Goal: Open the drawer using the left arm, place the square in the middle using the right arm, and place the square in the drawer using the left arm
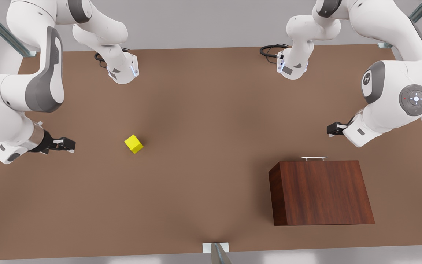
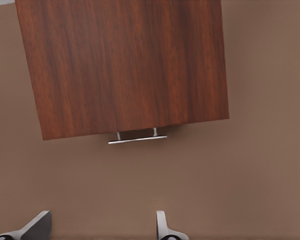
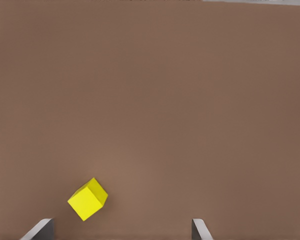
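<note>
On the front view's left, your right gripper [image 1: 68,145] hangs over the table [image 1: 203,110] with its fingers [image 3: 40,230] wide apart, holding nothing. The square [image 1: 133,143] sits just to its right, on the bare table, turned at a slant. Far over on the front view's right stands the cabinet [image 1: 321,192], its drawer shut and the handle [image 1: 314,158] poking out. Your left gripper [image 1: 333,129] waits near that handle, fingers [image 2: 162,227] apart and empty. The handle is thin, so the fingers could slip off. The slanted square could twist away when you pinch it.
</note>
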